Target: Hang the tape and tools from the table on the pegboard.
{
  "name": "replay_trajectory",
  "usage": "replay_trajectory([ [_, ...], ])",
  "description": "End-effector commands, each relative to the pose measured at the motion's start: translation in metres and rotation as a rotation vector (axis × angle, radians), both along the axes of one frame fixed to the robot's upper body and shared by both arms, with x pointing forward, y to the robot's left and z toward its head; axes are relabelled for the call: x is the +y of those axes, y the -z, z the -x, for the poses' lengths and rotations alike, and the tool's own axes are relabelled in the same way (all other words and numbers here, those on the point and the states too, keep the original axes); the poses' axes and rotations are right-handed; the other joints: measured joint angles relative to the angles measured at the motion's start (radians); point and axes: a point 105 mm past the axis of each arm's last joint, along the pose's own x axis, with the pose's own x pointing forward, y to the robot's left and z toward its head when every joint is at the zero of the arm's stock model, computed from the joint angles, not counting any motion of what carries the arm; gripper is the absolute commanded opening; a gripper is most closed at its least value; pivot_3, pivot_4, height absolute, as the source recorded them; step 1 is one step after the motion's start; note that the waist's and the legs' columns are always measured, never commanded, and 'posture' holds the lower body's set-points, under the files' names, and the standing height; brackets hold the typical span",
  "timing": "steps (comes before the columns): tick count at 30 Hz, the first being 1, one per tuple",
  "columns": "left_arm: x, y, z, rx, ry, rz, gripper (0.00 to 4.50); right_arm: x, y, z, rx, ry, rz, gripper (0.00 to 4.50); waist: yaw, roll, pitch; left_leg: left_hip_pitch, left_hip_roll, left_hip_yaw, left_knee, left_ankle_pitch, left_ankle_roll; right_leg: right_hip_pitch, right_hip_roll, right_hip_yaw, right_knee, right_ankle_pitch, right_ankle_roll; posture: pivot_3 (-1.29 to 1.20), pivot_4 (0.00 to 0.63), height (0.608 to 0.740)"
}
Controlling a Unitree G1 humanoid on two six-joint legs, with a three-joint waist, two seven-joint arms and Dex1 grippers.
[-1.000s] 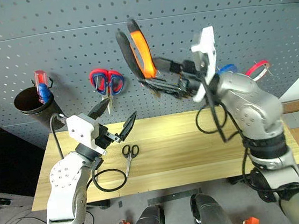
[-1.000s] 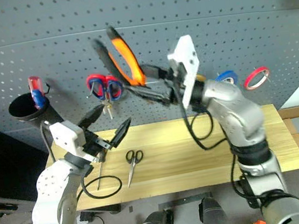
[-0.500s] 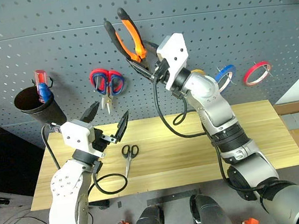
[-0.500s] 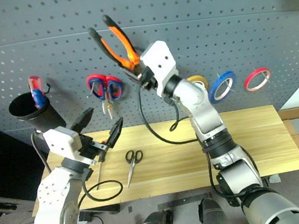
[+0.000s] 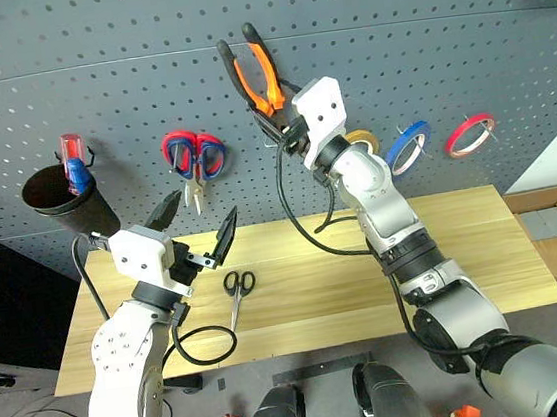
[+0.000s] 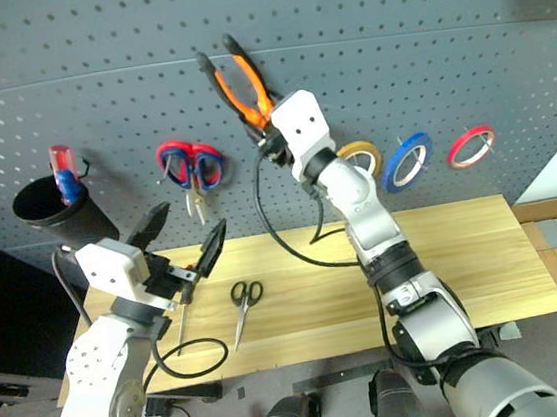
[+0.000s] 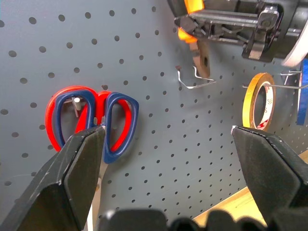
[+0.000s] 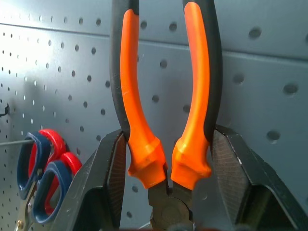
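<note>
Gripping pliers (image 8: 166, 96), right hand (image 8: 166, 192)

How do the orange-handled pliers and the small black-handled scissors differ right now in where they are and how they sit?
The pliers are up at the pegboard, clamped in the right gripper, handles pointing up; the scissors lie flat on the table, touched by neither gripper. The pliers have thick orange-and-black grips; the scissors have small black loops and slim silver blades. Neither hangs on a hook yet.
</note>
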Motion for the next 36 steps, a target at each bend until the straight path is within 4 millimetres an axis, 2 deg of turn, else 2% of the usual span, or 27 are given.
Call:
replay_trajectory([
  [1, 0.002, -0.017, 0.008, -0.072, -0.011, -0.014, 4.5, 0.008, -0.017, 0.008, -0.06, -0.017, -0.053, 2.04, 0.0, 0.0, 0.0, 0.0, 0.0, 0.0, 0.0, 0.0, 0.0, 0.0, 0.0, 0.0, 0.0, 0.0, 0.0, 0.05, 0.163, 0.74],
  [6, 0.004, -0.016, 0.007, -0.068, -0.018, -0.021, 4.5, 0.012, -0.012, 0.006, -0.028, -0.005, -0.081, 2.04, 0.0, 0.0, 0.0, 0.0, 0.0, 0.0, 0.0, 0.0, 0.0, 0.0, 0.0, 0.0, 0.0, 0.0, 0.0, 0.05, 0.168, 0.74],
  [10, 0.005, -0.015, 0.006, -0.066, -0.025, -0.027, 4.5, 0.003, 0.007, -0.014, 0.127, 0.082, -0.087, 2.04, 0.001, 0.0, -0.004, 0.0, 0.0, 0.0, 0.0, 0.0, 0.0, 0.0, 0.0, 0.0, 0.0, 0.0, 0.0, 0.05, 0.171, 0.74],
  [12, 0.006, -0.013, 0.006, -0.062, -0.029, -0.037, 4.5, 0.002, 0.009, -0.014, 0.142, 0.068, -0.089, 2.74, 0.001, 0.0, -0.006, 0.0, 0.0, 0.0, 0.0, 0.0, 0.0, 0.0, 0.0, 0.0, 0.001, 0.0, 0.0, 0.05, 0.171, 0.74],
  [13, 0.006, -0.012, 0.006, -0.061, -0.03, -0.038, 4.5, 0.002, 0.01, -0.014, 0.151, 0.065, -0.093, 2.89, 0.001, 0.0, -0.007, 0.001, 0.0, 0.0, 0.0, 0.0, 0.0, 0.001, 0.0, 0.0, 0.001, 0.001, -0.001, 0.05, 0.171, 0.74],
  [18, 0.008, -0.008, 0.006, -0.041, -0.034, -0.027, 4.5, -0.003, 0.017, -0.013, 0.165, 0.071, -0.086, 4.46, 0.002, 0.0, -0.008, 0.009, 0.0, 0.0, 0.0, 0.0, 0.0, 0.007, 0.0, 0.0, 0.001, 0.003, -0.003, 0.04, 0.176, 0.74],
  [24, 0.016, 0.006, 0.003, 0.023, -0.061, -0.014, 4.5, -0.016, 0.027, -0.008, 0.173, 0.105, -0.044, 4.46, 0.009, -0.001, -0.01, 0.013, 0.0, 0.001, 0.0, 0.001, 0.0, 0.008, 0.0, 0.001, 0.0, 0.004, -0.002, 0.02, 0.184, 0.74],
  [28, 0.023, 0.026, 0.001, 0.08, -0.105, -0.044, 4.5, -0.032, 0.042, 0.006, 0.194, 0.077, -0.009, 4.46, 0.01, 0.0, -0.011, 0.011, 0.0, 0.001, -0.001, 0.001, 0.0, 0.008, 0.0, 0.001, -0.001, 0.004, -0.003, 0.01, 0.188, 0.74],
  [33, 0.028, 0.05, 0.0, 0.202, -0.111, -0.039, 4.5, -0.05, 0.057, 0.037, 0.236, -0.038, 0.061, 4.46, 0.009, -0.001, -0.011, 0.009, 0.001, 0.003, -0.002, 0.0, 0.0, 0.006, 0.0, 0.002, -0.003, 0.004, -0.003, -0.01, 0.196, 0.74],
  [36, 0.031, 0.067, -0.001, 0.37, -0.103, 0.036, 4.5, -0.059, 0.066, 0.057, 0.301, -0.132, 0.103, 4.46, 0.002, -0.001, -0.011, 0.009, 0.001, 0.003, -0.002, 0.0, 0.0, 0.007, 0.0, 0.002, -0.003, 0.004, -0.002, -0.02, 0.199, 0.74],
])
